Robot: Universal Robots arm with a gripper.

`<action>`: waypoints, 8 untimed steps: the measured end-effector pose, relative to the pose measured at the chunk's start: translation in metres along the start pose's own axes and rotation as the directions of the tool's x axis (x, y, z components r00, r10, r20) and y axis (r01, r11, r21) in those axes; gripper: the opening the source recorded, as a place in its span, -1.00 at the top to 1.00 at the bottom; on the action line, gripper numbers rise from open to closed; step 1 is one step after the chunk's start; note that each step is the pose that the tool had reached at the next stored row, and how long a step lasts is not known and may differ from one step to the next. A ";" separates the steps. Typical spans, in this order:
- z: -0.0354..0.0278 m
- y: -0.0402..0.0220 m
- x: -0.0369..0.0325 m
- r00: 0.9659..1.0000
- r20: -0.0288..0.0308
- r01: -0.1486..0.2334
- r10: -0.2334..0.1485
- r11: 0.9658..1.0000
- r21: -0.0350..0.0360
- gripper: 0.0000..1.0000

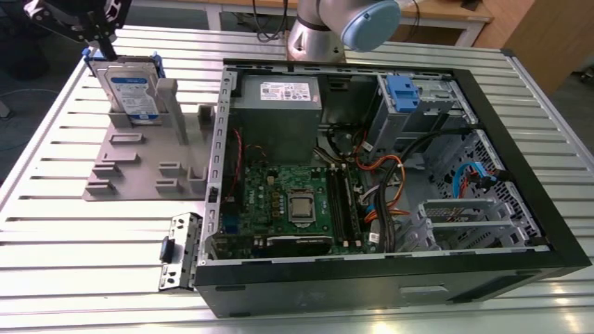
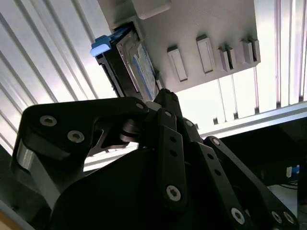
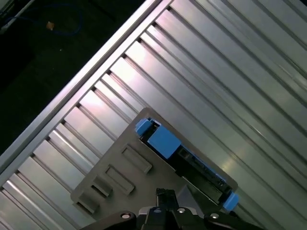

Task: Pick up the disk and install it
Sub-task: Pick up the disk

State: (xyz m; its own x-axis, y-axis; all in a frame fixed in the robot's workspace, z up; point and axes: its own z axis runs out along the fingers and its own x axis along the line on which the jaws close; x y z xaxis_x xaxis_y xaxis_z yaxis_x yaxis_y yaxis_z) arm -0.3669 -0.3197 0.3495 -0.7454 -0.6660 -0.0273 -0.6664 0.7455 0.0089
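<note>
Disk [image 1: 130, 94] stands on edge in a slot of the grey fixture [image 1: 139, 167], on the slatted surface [image 1: 55, 229], at the exterior view's left of the open computer case [image 1: 519, 174]. My read: upright parking leaves the top edge and blue carrier exposed for a straight-down grab. The case lies on its side, lid off, so the drive cage [image 1: 401, 90] is reachable from above. Disk not yet installed.

Arm base [image 1: 325, 31] sits behind the case, with the wrist reached across to the fixture. Pincer [image 1: 104, 47] points down, right at the disk's top edge. It's shut, but not clamped on the disk. The first wrist view looks down onto the blue carrier.
</note>
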 end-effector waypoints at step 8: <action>0.0000 0.0000 0.0000 0.996 -0.001 0.087 -0.087 0.996 -0.002 0.80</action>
State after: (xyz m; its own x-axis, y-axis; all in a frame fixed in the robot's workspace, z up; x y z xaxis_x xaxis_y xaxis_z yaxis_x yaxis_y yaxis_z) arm -0.3669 -0.3197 0.3495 -0.6845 -0.7285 -0.0273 -0.7289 0.6846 0.0089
